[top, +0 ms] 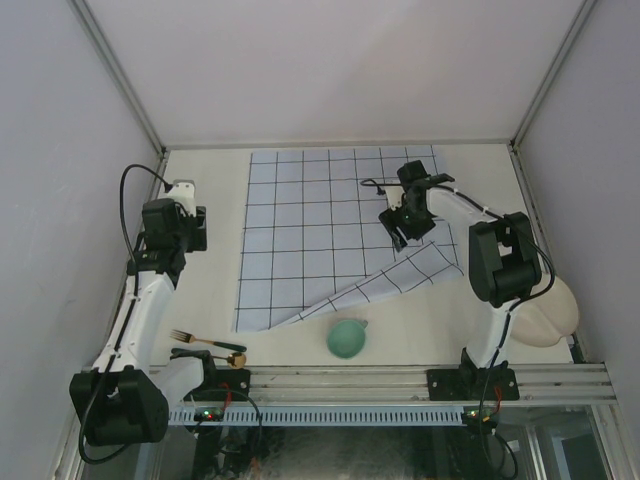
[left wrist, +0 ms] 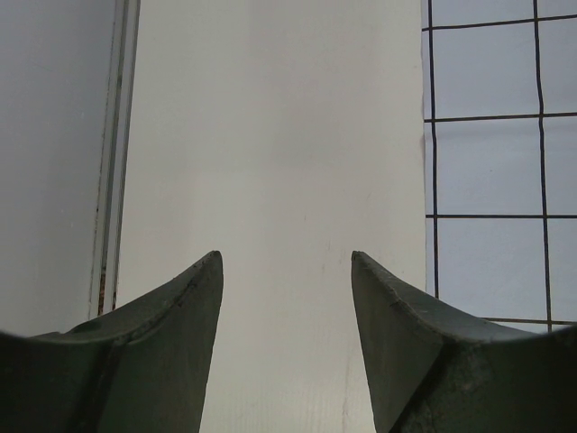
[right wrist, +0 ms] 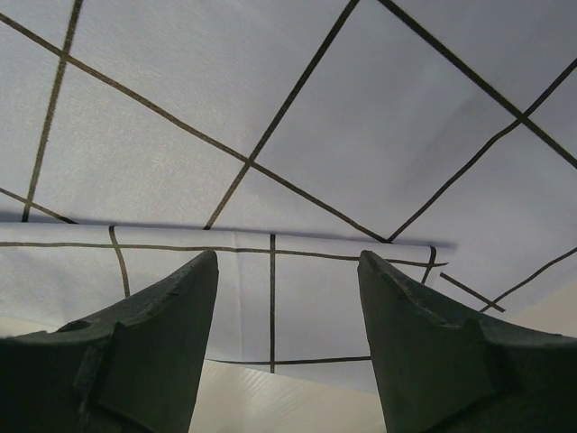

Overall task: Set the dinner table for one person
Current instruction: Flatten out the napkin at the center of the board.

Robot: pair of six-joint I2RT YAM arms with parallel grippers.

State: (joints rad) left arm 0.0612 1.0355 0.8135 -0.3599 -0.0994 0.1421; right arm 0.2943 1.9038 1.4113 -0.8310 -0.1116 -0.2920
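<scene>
- Top view: the table (top: 420, 320) fills the floor of the enclosure, a flat, matte, cream surface. It looks rigid and fixed, something to set things on and not to take hold of
- A pale-blue gridded cloth (top: 310, 230) lies on its middle and far part, with its near right corner turned back in a flap (top: 410, 275)
- The cloth looks thin, light and limp, so it would probably drag and wrinkle if pushed. The free edge of the flap seems the best place to pinch it
- A green cup (top: 347, 338) stands near the front edge, a fork (top: 200, 340) lies front left, and a pale dish (top: 555, 310) sits front right, partly behind the right arm
- The right tool (top: 405, 232) hangs over the cloth just beyond the flap, and the left tool (top: 185, 205) is over bare table left of the cloth
- Left wrist view: the left tool (left wrist: 287, 271) is spread with nothing between its fingers, above plain table (left wrist: 270, 135). The cloth (left wrist: 487, 162) edge runs along the right
- Right wrist view: the right tool (right wrist: 288, 262) is spread too and pinches nothing. The folded flap (right wrist: 72, 271) lies across the view in front of it over the flat cloth (right wrist: 315, 117), and a strip of table (right wrist: 270, 406) shows below
</scene>
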